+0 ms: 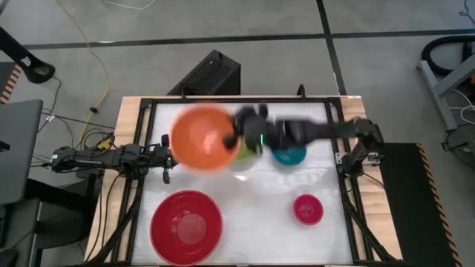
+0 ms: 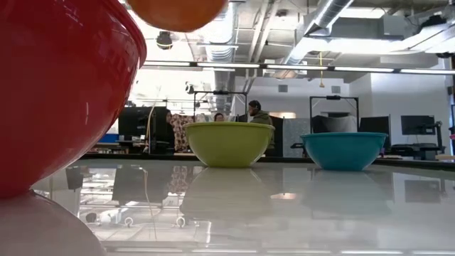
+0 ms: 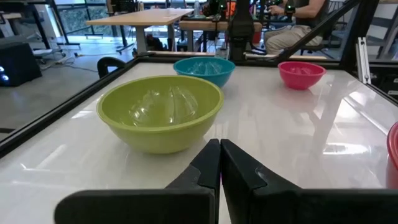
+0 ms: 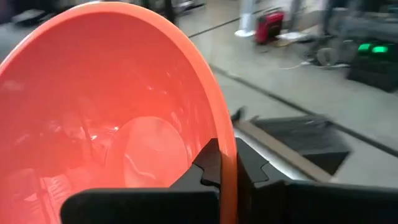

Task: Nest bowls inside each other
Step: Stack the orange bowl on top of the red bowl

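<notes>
I have the right gripper pinched on the rim of the round orange plastic bowl, one finger inside the wall and one outside. An edge grip is the only way to take a bowl this wide, and it leaves the hollow open. The low view shows its underside hanging clear of the table, so I judge it is being carried rather than resting.

The large red plastic bowl sits well off from these fingers, at the near edge of the white table; as the biggest, I read it as the base of the stack, so the orange bowl should go there.

The lime green plastic bowl stands just ahead of the left gripper, whose fingers are pressed together and empty; that arm waits at the left edge. Beyond the green bowl are the teal blue plastic bowl and the small magenta pink plastic bowl, each standing separate, none nested yet.
</notes>
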`<action>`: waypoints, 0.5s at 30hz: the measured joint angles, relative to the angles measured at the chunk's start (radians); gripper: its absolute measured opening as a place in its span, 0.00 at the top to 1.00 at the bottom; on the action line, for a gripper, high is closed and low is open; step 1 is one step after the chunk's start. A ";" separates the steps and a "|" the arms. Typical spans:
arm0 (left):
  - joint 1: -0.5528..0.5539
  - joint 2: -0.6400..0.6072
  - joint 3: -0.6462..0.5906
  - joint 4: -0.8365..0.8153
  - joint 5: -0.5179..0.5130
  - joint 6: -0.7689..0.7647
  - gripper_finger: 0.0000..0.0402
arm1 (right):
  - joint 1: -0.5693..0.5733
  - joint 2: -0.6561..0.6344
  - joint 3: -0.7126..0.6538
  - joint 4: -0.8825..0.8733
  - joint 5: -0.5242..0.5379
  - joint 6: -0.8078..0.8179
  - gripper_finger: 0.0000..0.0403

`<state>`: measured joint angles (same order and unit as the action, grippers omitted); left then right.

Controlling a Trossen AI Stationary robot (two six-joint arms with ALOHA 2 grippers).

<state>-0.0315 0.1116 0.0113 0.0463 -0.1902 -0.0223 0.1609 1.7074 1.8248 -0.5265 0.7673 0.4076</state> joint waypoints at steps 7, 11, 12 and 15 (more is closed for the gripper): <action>0.000 0.000 0.000 0.000 0.000 0.000 1.00 | 0.269 0.020 -0.209 0.355 0.024 0.065 0.95; 0.000 0.000 0.000 0.000 0.000 0.000 1.00 | 0.334 0.089 -0.235 0.466 -0.003 0.100 0.95; 0.000 0.000 0.000 0.000 0.000 0.000 1.00 | 0.341 0.108 -0.238 0.472 -0.014 0.118 0.95; 0.000 0.000 0.000 0.000 0.000 0.000 1.00 | 0.333 0.166 -0.239 0.524 -0.061 0.170 0.95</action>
<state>-0.0315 0.1112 0.0116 0.0463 -0.1902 -0.0223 0.4937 1.8730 1.5860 -0.0026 0.7067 0.5780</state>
